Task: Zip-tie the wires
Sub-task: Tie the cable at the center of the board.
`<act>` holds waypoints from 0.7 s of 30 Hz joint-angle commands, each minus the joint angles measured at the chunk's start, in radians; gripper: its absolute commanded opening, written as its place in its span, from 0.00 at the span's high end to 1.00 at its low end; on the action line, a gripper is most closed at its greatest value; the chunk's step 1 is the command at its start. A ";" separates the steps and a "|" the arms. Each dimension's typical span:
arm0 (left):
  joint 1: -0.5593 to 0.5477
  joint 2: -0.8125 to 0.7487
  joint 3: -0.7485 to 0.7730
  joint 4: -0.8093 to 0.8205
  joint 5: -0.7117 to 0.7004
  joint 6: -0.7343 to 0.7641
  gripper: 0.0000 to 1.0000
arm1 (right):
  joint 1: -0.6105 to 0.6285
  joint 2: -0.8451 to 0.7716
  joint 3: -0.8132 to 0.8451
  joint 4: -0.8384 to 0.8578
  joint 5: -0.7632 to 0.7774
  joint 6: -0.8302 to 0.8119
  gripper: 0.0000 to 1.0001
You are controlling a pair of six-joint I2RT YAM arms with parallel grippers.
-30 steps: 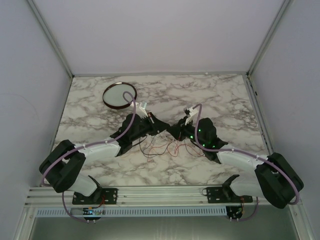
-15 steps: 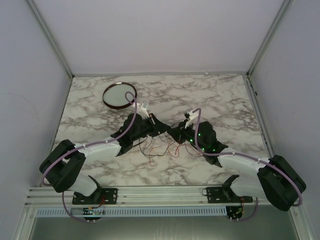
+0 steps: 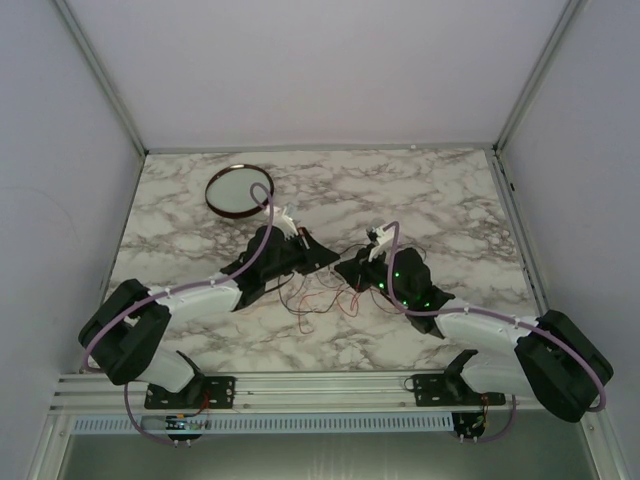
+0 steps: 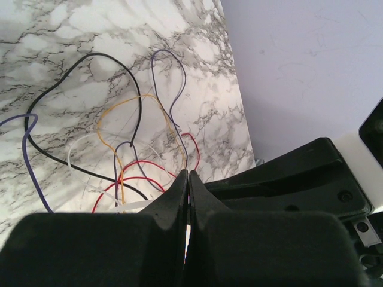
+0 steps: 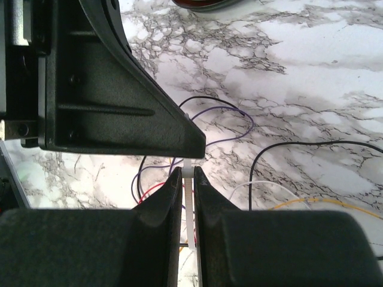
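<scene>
Since a second ago the right arm has dipped slightly over the worktop (image 3: 450, 200), a glossy white slab veined in grey like marble. The right end effector (image 5: 187, 172) is still close up to the left end effector (image 4: 187, 174), which has barely shifted. The right one's matte black fingers are pinched on a zip tie (image 5: 189, 206), a narrow, flat white strip with fine ribbing that stands upright between them. Its upper end meets the pointed tip of the left arm's angular black finger. The left end effector's fingers are pressed together down a hairline seam; whether anything sits between them cannot be told.

The wires (image 4: 134, 128) lie on the worktop just below both tips, near its middle. They are thin, smooth, limp strands in black, purple, yellow, white and red, curling in overlapping loops. A round dish (image 3: 208, 192) with a dark reddish rim and pale centre sits well apart toward the far left.
</scene>
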 commanded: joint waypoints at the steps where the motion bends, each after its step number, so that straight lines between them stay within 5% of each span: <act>1: 0.028 -0.029 0.042 0.032 -0.019 -0.001 1.00 | 0.025 -0.013 -0.020 -0.032 0.025 -0.011 0.93; 21: 0.109 -0.023 0.107 -0.019 -0.005 0.068 1.00 | 0.073 -0.040 -0.042 -0.108 0.085 0.004 0.93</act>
